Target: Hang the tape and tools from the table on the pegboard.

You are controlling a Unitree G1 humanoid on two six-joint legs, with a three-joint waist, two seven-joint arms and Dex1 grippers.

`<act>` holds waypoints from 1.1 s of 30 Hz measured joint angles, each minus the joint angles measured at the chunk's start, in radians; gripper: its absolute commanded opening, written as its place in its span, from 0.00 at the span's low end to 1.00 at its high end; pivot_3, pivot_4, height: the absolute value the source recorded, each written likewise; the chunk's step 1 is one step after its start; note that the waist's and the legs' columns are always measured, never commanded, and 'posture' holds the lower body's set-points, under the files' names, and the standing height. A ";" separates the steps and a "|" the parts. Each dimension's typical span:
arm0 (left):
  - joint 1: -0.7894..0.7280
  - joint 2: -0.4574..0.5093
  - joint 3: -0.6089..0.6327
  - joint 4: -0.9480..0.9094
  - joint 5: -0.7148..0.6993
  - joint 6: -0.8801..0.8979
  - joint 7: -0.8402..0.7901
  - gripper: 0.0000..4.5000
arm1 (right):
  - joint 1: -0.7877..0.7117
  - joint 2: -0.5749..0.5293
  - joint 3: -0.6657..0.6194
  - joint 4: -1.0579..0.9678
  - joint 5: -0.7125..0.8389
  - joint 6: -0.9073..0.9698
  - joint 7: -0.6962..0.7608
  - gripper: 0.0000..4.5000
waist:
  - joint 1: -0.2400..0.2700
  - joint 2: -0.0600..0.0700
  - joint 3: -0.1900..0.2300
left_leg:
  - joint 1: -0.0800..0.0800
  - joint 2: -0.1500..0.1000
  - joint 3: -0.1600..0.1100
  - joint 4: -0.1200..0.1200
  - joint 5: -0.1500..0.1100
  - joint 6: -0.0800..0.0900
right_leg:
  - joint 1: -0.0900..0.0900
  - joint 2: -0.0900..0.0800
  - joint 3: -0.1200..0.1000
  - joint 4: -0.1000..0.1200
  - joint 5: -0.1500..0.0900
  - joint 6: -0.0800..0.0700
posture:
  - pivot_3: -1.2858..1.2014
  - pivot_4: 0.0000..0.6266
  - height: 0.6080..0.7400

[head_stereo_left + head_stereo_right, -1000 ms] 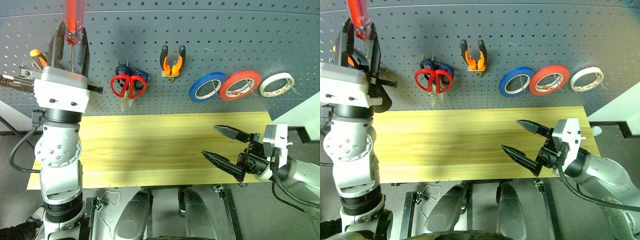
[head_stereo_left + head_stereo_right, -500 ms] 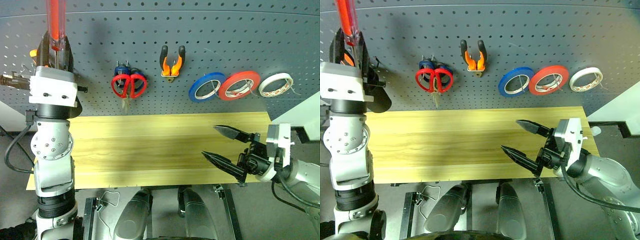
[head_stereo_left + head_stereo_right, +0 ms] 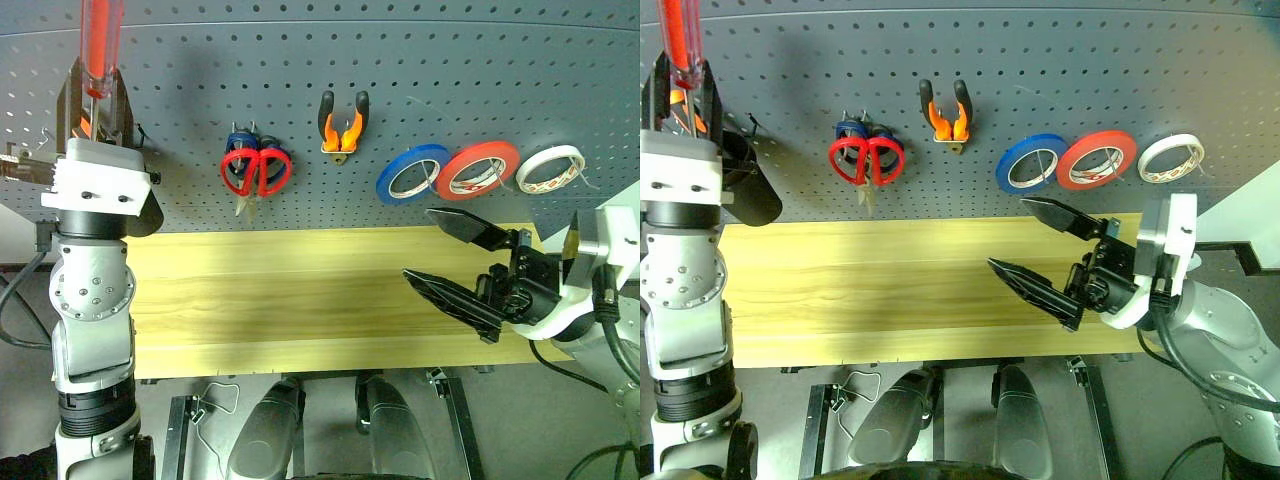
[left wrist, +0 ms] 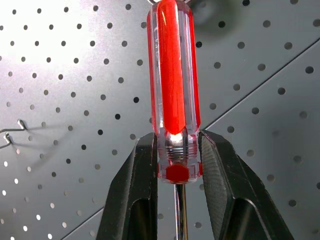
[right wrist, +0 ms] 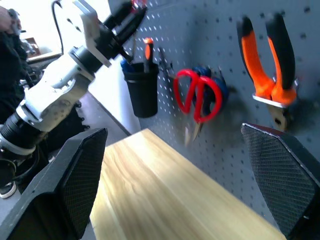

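My left gripper (image 4: 175, 165) is shut on the small screwdriver (image 4: 172, 90), pinching the base of its clear red handle. It holds the screwdriver (image 3: 100, 40) handle-up in front of the upper left of the dark pegboard (image 3: 450, 80). Hanging on the board are the red-handled scissors (image 3: 256, 170), the orange-and-black pliers (image 3: 343, 125) and, at the far right, the whitish tape (image 3: 550, 168). My right gripper (image 3: 417, 243) is open and empty above the right part of the wooden table (image 3: 300, 290).
A blue roll (image 3: 413, 173) and a red roll (image 3: 478, 168) hang left of the tape. Blue-handled scissors (image 3: 240, 140) sit behind the red ones. A black cup (image 5: 142, 90) with an orange-handled screwdriver hangs at the board's left. A white ledge (image 3: 610, 235) borders the table's right end.
My left gripper has carried the screwdriver leftward along the pegboard. My right gripper has risen higher above the table's right part and stayed open.
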 measured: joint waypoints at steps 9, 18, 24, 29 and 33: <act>-0.010 0.027 0.008 0.014 0.012 -0.031 0.015 0.19 | -0.081 -0.008 0.012 -0.014 0.024 0.017 -0.041 1.00 | 0.001 0.000 0.000 | 0.000 0.000 0.001 0.000 0.000 0.000 | -0.001 0.000 0.000 0.000 0.000 0.000 | 0.55 0.42 0.90; 0.001 0.034 0.033 0.047 0.021 -0.052 0.037 0.19 | -0.123 -0.028 0.012 0.003 0.026 0.018 -0.034 1.00 | -0.001 0.000 0.000 | 0.000 0.000 0.002 0.000 0.000 0.000 | -0.001 0.000 0.000 0.000 0.000 -0.001 | 0.54 0.43 0.90; 0.015 0.023 0.032 0.088 0.035 -0.077 0.061 0.19 | -0.139 -0.050 0.008 0.003 0.046 0.034 -0.041 1.00 | -0.002 0.000 0.000 | 0.000 0.000 0.002 0.000 0.000 0.000 | -0.001 0.000 0.000 0.000 0.000 -0.001 | 0.53 0.44 0.90; 0.024 0.002 0.030 0.130 0.042 -0.116 0.093 0.19 | -0.149 -0.065 0.001 0.003 0.062 0.041 -0.045 1.00 | -0.003 0.000 0.000 | 0.000 0.001 0.002 0.000 0.000 0.000 | -0.002 0.000 0.000 0.000 0.001 -0.001 | 0.53 0.44 0.90; 0.042 -0.017 0.024 0.183 0.050 -0.135 0.116 0.19 | -0.150 -0.080 -0.001 0.003 0.068 0.047 -0.046 1.00 | -0.003 0.000 0.000 | -0.001 0.001 0.003 0.000 0.000 0.000 | -0.002 0.000 0.000 0.000 0.001 -0.001 | 0.52 0.44 0.90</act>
